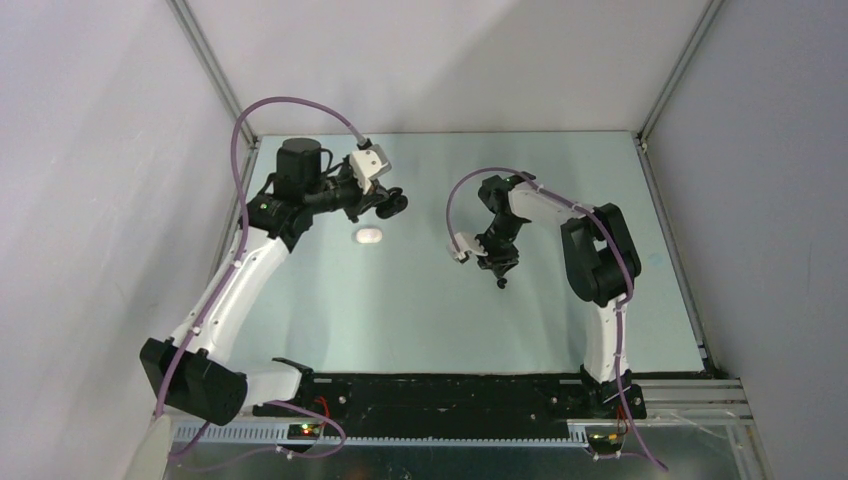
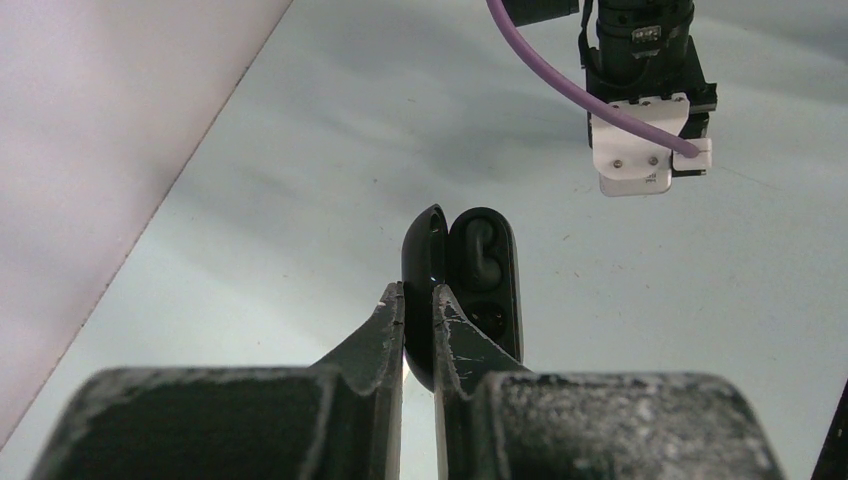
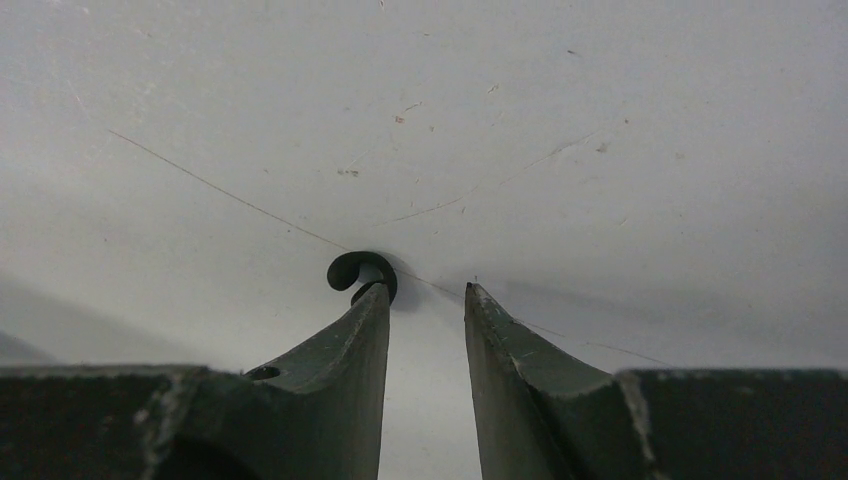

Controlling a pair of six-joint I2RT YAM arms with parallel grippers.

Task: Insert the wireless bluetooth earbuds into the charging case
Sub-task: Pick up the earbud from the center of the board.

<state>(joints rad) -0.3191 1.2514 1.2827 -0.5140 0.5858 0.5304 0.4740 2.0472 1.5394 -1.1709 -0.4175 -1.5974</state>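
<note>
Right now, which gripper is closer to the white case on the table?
Left. The left gripper, clamping an open black case, hangs just beyond the white case; the right gripper is well off to its right.

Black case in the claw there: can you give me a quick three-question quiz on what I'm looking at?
1. True or false: the left gripper grips the black charging case with its lid closed.
2. The black earbud lies: A) between the right gripper's fingers; B) on the table by one fingertip; C) in the case.
3. Fill in: the loose pill-shaped case on the table is ___.
Key: 1 false, lid open; 2 B; 3 white.
</note>
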